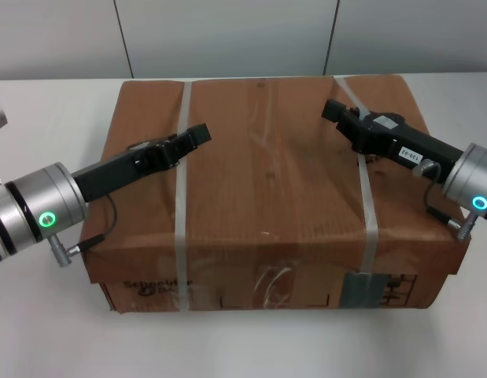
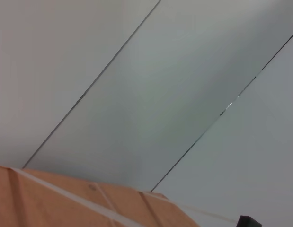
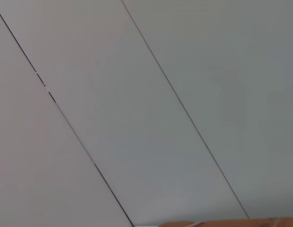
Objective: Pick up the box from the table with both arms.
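The large brown cardboard box [image 1: 267, 189] sits on the white table [image 1: 46, 110], bound by two whitish straps, with tape and labels on its near side. My left gripper [image 1: 198, 134] reaches over the box top beside the left strap, fingers nearly together, most likely closed on something thin. My right gripper [image 1: 334, 110] reaches over the box top near the right strap, shut and empty. Both point inward toward the box's middle. The left wrist view shows a strip of the box top [image 2: 66, 203]; the right wrist view shows only a sliver of the box [image 3: 231, 223].
A grey panelled wall [image 1: 243, 31] rises behind the table's far edge. White tabletop shows to the left, to the right and in front of the box [image 1: 243, 346]. Cables hang from both wrists over the box's near corners.
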Controlling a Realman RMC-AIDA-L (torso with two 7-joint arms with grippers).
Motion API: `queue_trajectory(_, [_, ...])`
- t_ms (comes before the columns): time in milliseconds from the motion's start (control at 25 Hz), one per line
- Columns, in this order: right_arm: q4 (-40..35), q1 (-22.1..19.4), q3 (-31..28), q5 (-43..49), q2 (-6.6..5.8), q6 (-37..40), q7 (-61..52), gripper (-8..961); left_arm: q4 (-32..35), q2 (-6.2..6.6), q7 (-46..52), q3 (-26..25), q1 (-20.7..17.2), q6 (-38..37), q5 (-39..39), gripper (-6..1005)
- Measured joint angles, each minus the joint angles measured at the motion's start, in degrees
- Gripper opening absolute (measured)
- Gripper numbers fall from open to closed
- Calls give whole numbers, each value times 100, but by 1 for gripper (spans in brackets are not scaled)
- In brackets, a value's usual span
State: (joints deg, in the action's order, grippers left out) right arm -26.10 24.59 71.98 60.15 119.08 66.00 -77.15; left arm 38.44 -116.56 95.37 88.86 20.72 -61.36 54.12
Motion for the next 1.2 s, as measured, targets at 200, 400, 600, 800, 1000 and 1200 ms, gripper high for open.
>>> queue_trajectory(200, [0, -7, 1, 1, 1, -1, 15, -1, -1, 2, -3, -1, 2, 11, 0, 96])
queue_trajectory(400, [0, -8, -1, 0, 1, 0, 16, -1, -23, 1, -15, -1, 3, 35, 0, 96])
queue_trajectory(600, [0, -7, -1, -3, 1, 0, 16, -1, -34, -6, -36, -7, 3, 64, 0, 96])
queue_trajectory(800, [0, -7, 0, -4, 1, 16, 16, -1, -43, -11, -37, -9, 4, 65, 0, 96])
queue_trajectory(1000, [-5, -4, -1, -4, 1, 76, 16, -1, -46, -19, -37, -10, 9, 68, 1, 96])
queue_trajectory(1200, [-24, -1, 0, -4, 1, 82, 16, -1, -47, -18, -36, -10, 11, 70, 2, 95])
